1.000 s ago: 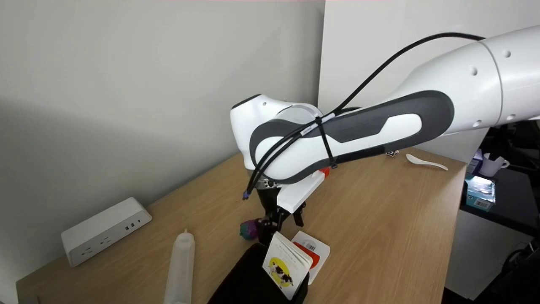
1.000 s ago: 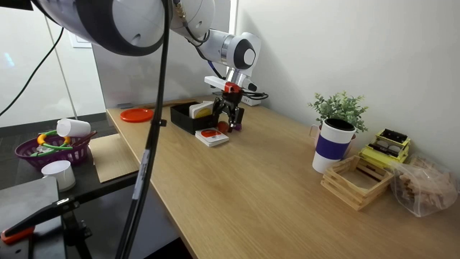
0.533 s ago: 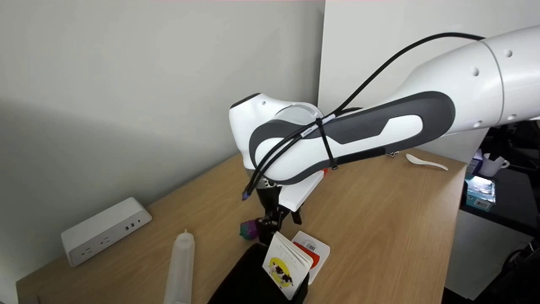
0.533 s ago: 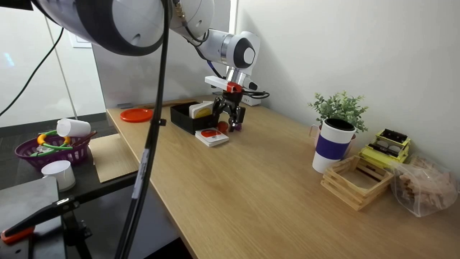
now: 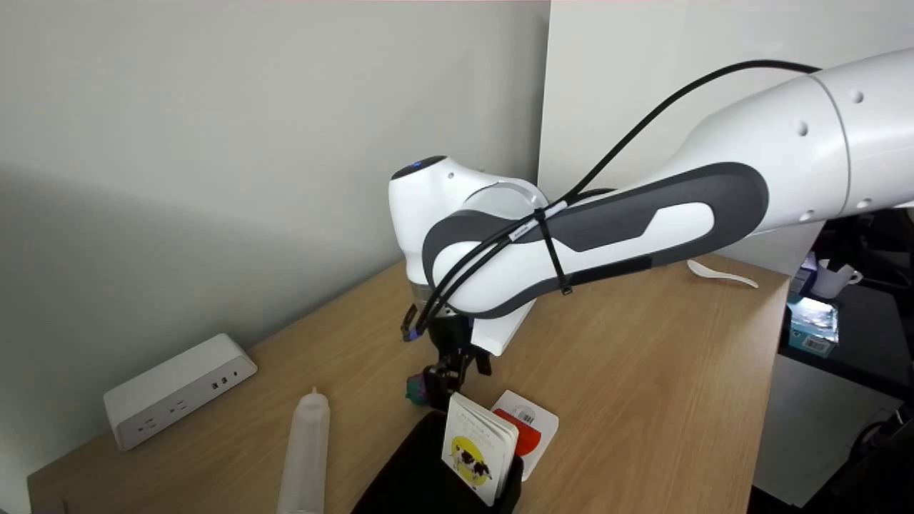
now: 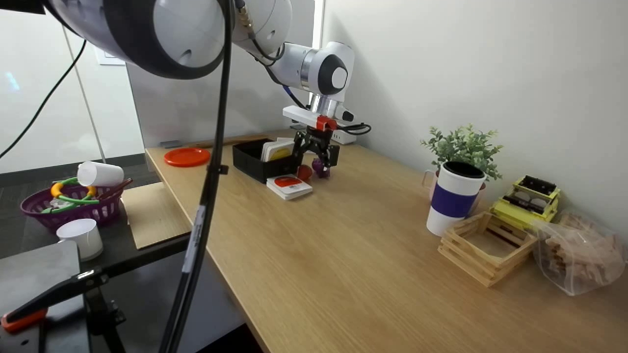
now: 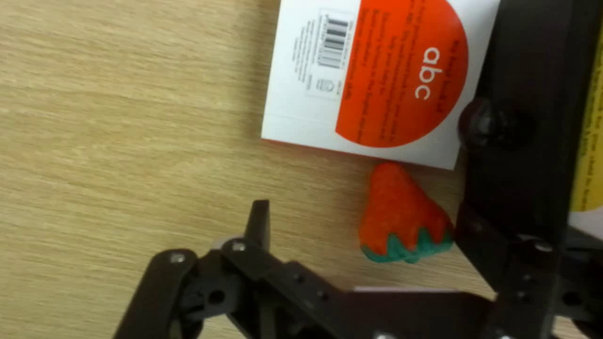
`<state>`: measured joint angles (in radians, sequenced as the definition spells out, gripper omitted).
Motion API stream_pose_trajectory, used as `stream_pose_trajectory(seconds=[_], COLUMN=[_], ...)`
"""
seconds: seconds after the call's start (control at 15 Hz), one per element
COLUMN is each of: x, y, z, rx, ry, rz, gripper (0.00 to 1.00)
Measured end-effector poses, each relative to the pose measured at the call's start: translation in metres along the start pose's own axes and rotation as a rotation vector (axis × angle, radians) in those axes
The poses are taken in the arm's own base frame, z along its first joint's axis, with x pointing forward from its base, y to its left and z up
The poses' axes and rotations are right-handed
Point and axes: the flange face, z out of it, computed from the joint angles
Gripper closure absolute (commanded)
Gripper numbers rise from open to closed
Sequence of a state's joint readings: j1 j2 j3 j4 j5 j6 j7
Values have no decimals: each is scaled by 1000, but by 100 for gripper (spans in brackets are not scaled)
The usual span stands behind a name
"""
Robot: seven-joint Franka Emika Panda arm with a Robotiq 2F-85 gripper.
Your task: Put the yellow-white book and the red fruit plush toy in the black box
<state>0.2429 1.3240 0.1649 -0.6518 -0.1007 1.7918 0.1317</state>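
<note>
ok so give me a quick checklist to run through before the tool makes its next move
1. Yellow-white book inside the black box: ok, tilted, poking above the rim.
2. Red fruit plush toy in the box: not ok, it lies outside on the table.
3. Tool open: ok, its jaws are apart.
4. Toy lined up between the jaws: ok in the wrist view, nearer the box-side finger.
5. That finger clear of the box wall: cannot tell, they overlap in the wrist view.
6. Toy clear of the abc book: cannot tell, its tip lies close to the book's edge.
</note>
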Motion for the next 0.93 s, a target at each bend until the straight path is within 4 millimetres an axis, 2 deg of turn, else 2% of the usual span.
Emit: stream_pose_trajectory(seconds=[0.4,0.47,0.67,0.93], x=[5,6,7,9], y=[0,0,0,-3], z=[2,4,9,2], rx=[7,8,10,23], ry=[47,50,56,75], rz=[-10,-10,-9,-10], gripper=[0,20,42,70])
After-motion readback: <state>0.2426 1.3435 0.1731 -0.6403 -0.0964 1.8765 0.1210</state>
